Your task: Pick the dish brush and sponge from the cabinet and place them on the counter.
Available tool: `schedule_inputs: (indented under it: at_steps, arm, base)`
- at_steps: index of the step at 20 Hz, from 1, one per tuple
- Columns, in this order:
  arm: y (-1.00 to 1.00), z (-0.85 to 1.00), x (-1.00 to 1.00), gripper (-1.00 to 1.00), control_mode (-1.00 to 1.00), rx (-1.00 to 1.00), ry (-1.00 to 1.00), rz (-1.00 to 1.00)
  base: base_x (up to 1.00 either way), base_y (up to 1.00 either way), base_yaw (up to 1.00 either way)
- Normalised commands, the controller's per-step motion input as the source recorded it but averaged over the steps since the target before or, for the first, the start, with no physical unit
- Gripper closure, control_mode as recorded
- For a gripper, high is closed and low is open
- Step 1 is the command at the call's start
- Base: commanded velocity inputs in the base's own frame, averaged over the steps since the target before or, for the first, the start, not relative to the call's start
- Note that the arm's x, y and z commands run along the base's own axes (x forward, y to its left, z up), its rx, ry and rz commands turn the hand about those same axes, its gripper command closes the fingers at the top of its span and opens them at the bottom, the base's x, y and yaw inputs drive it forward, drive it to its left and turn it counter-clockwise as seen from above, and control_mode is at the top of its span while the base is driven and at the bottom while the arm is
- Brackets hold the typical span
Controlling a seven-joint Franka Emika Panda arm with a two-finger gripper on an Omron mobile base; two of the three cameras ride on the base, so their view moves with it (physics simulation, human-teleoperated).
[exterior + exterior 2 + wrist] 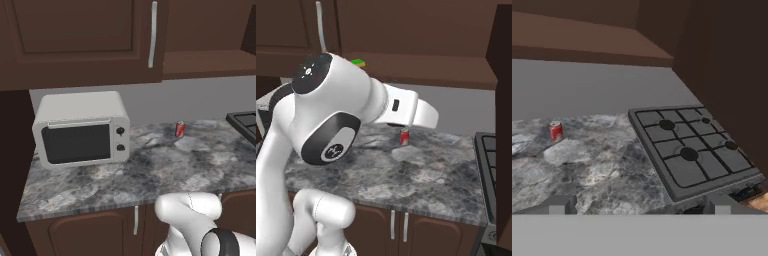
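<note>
Counter [165, 170]: grey mottled stone slab over dark brown base cabinets [421, 227]; serves as the landmark below.

Microwave [80, 129]: white, dark door window, two knobs on its right side; stands at the counter's left end, against the wall.

Can [180, 129]: small, red, upright; stands on the counter near the back wall, to the right of the microwave and well apart from it. In the hand view it sits left of the stove.

Stove [692, 150]: dark cooktop with grates and round burners; set into the counter's right end.

Cabinet [85, 40]: dark brown wall unit above the counter, panelled door with a long silver bar handle [152, 34]. To the right of that door an open brown shelf [210, 62] shows.

Sponge [358, 62]: green top, a thin yellow edge just visible; lies on the cabinet shelf above the counter, partly hidden behind the arm in the right base view.

Gripper [639, 204]: two grey fingertips at the bottom of the hand view, spread wide, released, nothing between them; held in the air above the counter's front part, facing the stove and the can.

Arm [331, 115]: white with dark joints, rising in front of the counter.
</note>
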Motion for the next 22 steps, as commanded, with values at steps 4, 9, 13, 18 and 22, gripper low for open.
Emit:
schedule_inputs:
  at_steps: [4, 9, 13, 18, 22]
  arm:
    - [0.71, -0.22, -0.26, -1.00, -1.00, -0.10, -0.01, 0.15]
    - [0.51, -0.25, 0.04, -1.00, -1.00, -0.08, -0.01, 0.15]
    - [0.45, -0.07, 0.22, -1.00, -1.00, -0.06, -0.07, 0.12]
    - [0.50, 0.00, 0.19, -1.00, -1.00, -0.05, -0.12, 0.11]
    - [0.54, 0.14, 0.03, -1.00, -1.00, 0.00, -0.11, 0.11]
  base:
    - [0.00, 0.00, 0.00]
    - [0.00, 0.00, 0.00]
    - [0.00, 0.00, 0.00]
    - [0.00, 0.00, 0.00]
    - [0.00, 0.00, 0.00]
